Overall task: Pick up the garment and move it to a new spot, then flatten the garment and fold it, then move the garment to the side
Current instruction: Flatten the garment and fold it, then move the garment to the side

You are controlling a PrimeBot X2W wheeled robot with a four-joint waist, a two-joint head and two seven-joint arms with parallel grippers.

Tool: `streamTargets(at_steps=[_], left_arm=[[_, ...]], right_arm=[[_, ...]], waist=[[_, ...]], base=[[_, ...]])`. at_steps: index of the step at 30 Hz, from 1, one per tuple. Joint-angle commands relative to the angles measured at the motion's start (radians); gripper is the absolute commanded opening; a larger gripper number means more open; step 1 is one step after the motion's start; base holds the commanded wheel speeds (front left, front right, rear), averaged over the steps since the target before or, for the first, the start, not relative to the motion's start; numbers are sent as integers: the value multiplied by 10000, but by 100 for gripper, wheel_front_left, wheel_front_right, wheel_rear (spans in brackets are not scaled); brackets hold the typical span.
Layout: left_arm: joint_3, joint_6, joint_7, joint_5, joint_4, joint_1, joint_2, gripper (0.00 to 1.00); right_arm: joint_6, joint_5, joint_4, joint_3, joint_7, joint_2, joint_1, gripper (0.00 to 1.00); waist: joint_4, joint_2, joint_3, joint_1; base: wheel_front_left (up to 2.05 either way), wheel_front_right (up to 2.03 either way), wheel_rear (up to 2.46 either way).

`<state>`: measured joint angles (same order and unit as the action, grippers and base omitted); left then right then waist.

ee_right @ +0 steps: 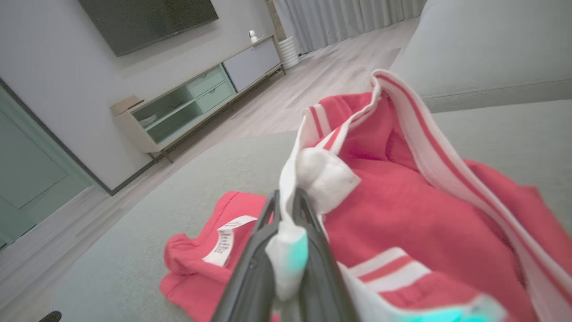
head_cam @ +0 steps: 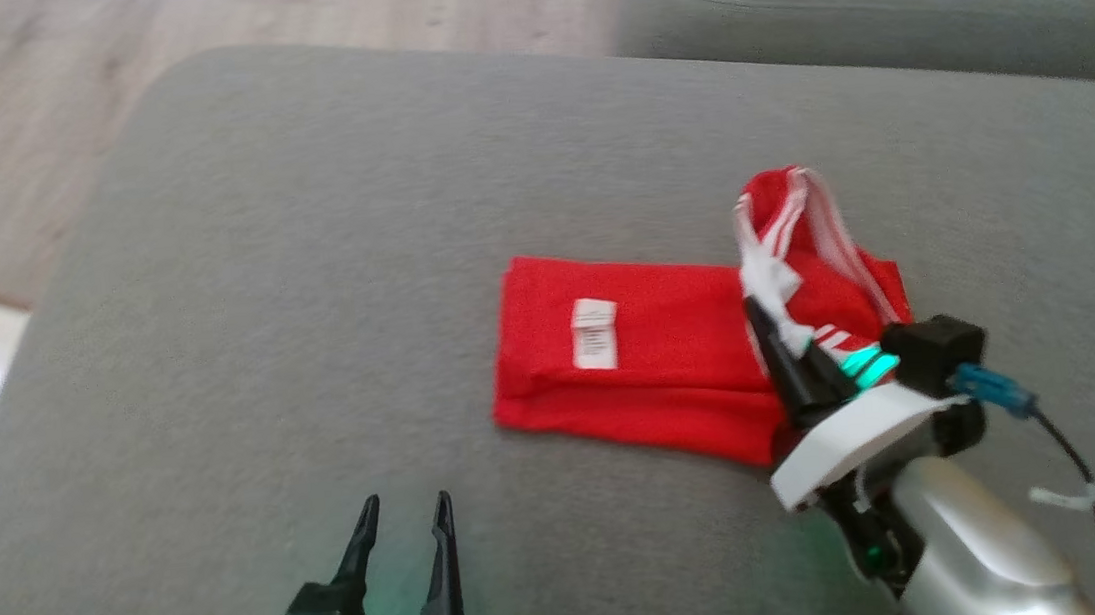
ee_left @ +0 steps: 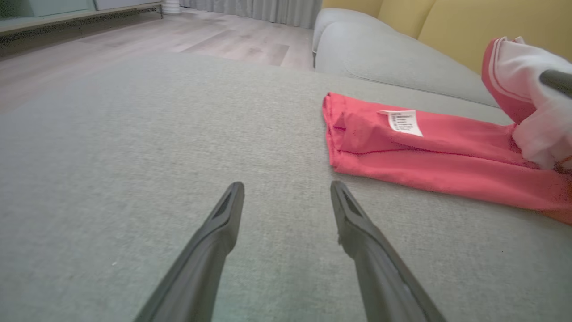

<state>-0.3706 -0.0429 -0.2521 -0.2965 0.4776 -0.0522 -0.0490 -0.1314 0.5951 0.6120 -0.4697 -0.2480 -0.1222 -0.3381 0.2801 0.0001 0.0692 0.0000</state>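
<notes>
The left jaws stand wide and empty, low over the grey sofa cushion (head_cam: 303, 271). The right jaws are pinched on the white-striped edge of the red garment (head_cam: 653, 358), lifting its right end while the rest lies flat mid-cushion. Likely mid-fold; the fold's finish and the move aside are not yet done.
</notes>
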Motion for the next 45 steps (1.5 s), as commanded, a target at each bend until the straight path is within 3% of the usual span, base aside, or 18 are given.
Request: streamTargets(at_steps=[1, 9, 10, 11, 18, 33, 40, 45], left_arm=[[156, 33, -97, 103, -268, -167, -13, 100], [-103, 78, -97, 96, -238, -98, -12, 100], [-115, 65, -97, 90, -232, -92, -12, 100], [-113, 54, -97, 85, -233, -82, -12, 100], [131, -26, -97, 95, -256, -86, -12, 100], [949, -145, -97, 608, -407, -380, -12, 100], [1366, -144, -97, 851, -503, -87, -12, 100], [1720, -157, -97, 781, -773, 331, -12, 100]], right_arm=[[7, 151, -220, -329, -136, 203, -451, 0], [7, 261, 486, -1066, -137, 558, -1149, 0], [7, 301, 606, -1071, -137, 594, -1211, 33], [7, 349, 661, -1080, -137, 626, -1285, 100], [7, 151, 445, -458, -137, 700, -1259, 100], [7, -3237, 2, 3843, -137, 587, 632, 100], [7, -3927, -216, 4441, -137, 700, 1411, 100], [7, -3903, -301, 4223, -137, 716, 2001, 100]], waist=[[779, -1, -13, 0], [1775, -1, -53, 0], [1815, -1, -68, 0], [1829, -1, -79, 0], [1301, -1, -260, 0], [-718, -1, -714, 0], [-1332, -1, -931, 0], [-1802, -1, -1089, 0]], base=[[0, 0, 0], [0, 0, 0], [0, 0, 0], [0, 0, 0], [0, 0, 0], [0, 0, 0], [0, 0, 0], [0, 0, 0]])
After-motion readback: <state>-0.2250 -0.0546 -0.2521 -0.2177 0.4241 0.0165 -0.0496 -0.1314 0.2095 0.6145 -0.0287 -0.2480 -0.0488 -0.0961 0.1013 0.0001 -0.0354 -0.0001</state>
